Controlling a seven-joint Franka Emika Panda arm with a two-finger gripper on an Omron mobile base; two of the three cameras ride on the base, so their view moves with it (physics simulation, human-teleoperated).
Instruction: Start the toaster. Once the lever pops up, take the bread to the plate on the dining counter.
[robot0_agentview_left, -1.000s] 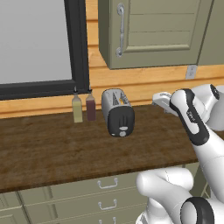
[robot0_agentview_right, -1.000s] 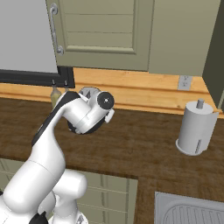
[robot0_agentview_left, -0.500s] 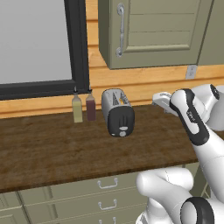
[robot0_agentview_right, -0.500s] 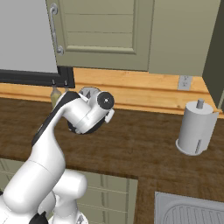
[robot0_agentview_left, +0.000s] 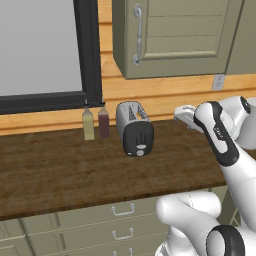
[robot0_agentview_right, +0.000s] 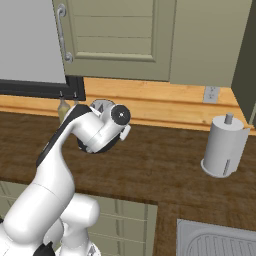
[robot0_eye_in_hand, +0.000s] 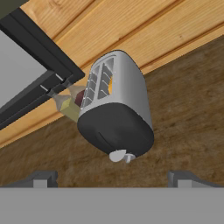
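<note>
The jaws stand wide open and empty. Ahead of them, centred between the tips, the small rounded chrome toaster with a glossy black end face sits on the dark wood-grain surface, its pale grey lever facing the jaws, with tan bread in one slot.
</note>
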